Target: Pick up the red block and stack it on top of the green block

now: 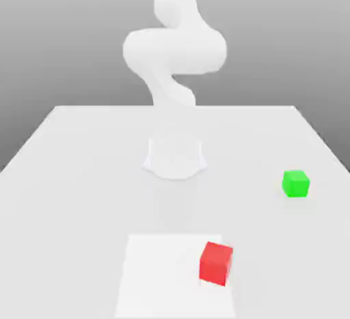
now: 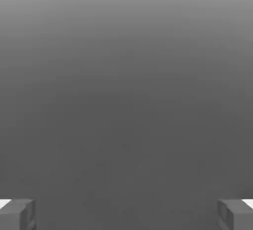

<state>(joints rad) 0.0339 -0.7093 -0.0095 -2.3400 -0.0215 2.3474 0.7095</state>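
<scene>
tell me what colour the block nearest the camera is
Red: the red block, clearest in the exterior view.

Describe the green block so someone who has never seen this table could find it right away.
Start at the white table with the white robot arm rising from its middle. Look toward the exterior view's right edge: the green block sits alone there. It is a small plain cube, unlike the red block, which rests nearer the camera on a paler square patch.
</scene>
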